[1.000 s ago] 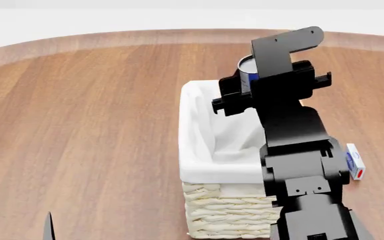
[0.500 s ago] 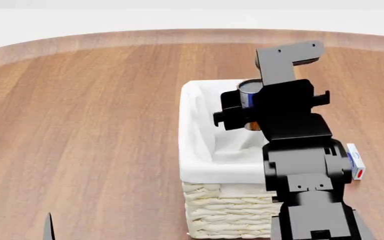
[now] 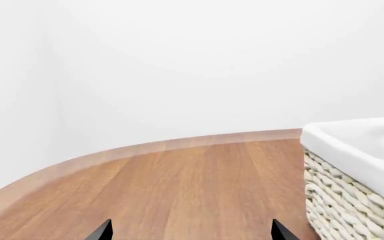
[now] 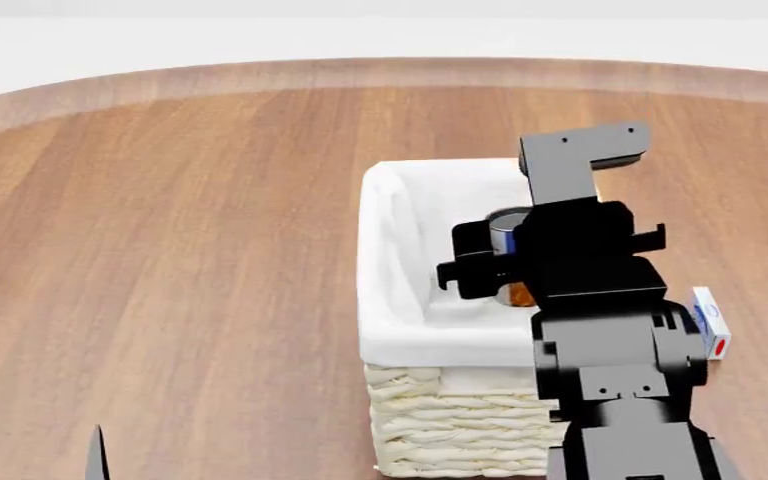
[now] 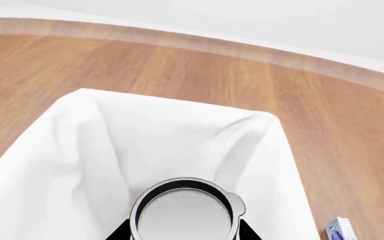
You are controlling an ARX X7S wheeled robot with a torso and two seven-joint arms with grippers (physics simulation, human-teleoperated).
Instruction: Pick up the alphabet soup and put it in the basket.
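Observation:
My right gripper (image 4: pixel 502 262) is shut on the alphabet soup (image 4: pixel 507 228), a small can with a blue label, orange band and pale grey top. It holds the can upright inside the mouth of the cream wicker basket (image 4: pixel 451 425), below the rim of its white lining. In the right wrist view the can's grey lid (image 5: pixel 185 212) sits between the finger tips (image 5: pixel 245 231) with the white lining (image 5: pixel 172 135) all around. My left gripper (image 3: pixel 188 231) is open and empty, low over the wood at the near left, with the basket's side (image 3: pixel 352 195) beside it.
A small white, blue and red box (image 4: pixel 711 322) lies on the wooden table (image 4: pixel 171 230) right of the basket; it also shows in the right wrist view (image 5: pixel 339 231). The table's rounded far edge (image 4: pixel 357 70) meets a white wall.
My right arm has lowered the can from above the basket's far rim down into the basket and drawn it nearer. The left arm has not moved.

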